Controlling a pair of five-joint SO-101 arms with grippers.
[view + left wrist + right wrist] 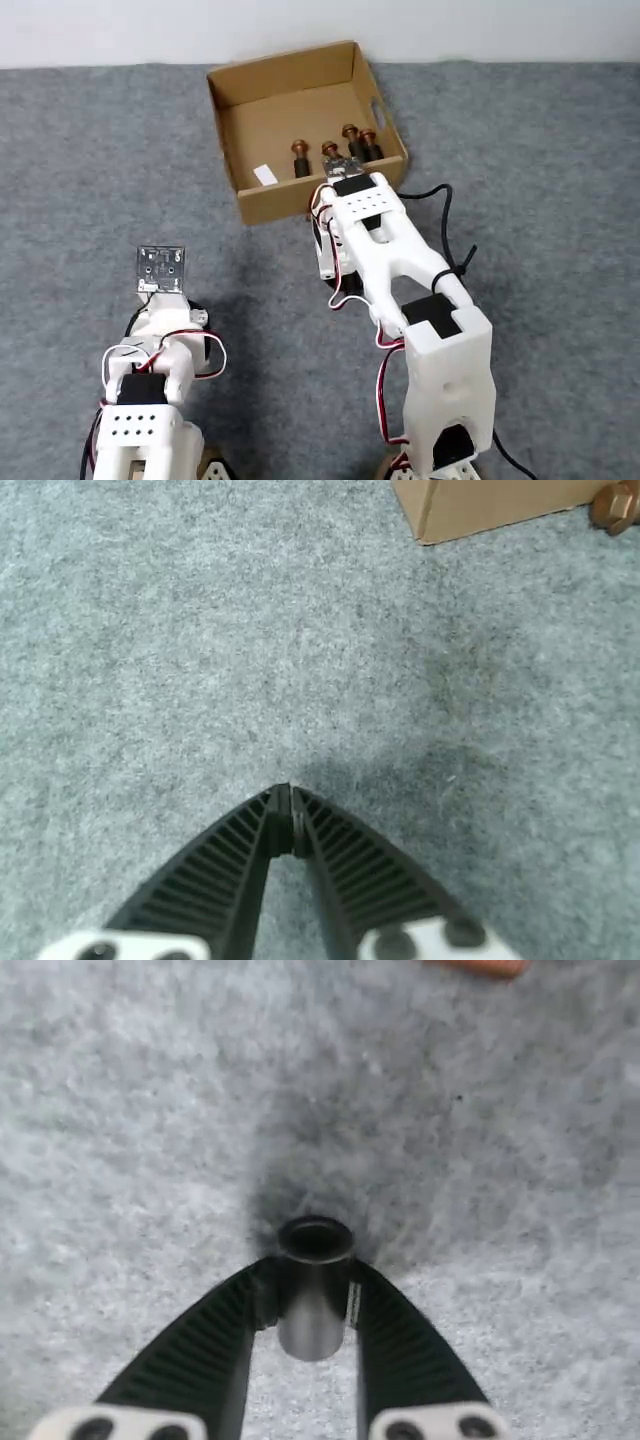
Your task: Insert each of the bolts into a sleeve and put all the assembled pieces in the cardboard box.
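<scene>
Sleeve (314, 1305) is clamped between your right jaws, one ribbed pad on each flank. Its open bore shows just past the tips, above the grey tabletop (90, 150). Right arm (400, 260): wrist sits just beside the front wall of the cardboard box (290, 68). Four assembled pieces (300, 158) sit in a row inside the box, toward that wall. Your left jaws are pressed tip to tip, holding nothing, over bare tabletop well apart from the box. Copper-coloured part (614, 506) lies near the box corner; cannot tell what it is.
</scene>
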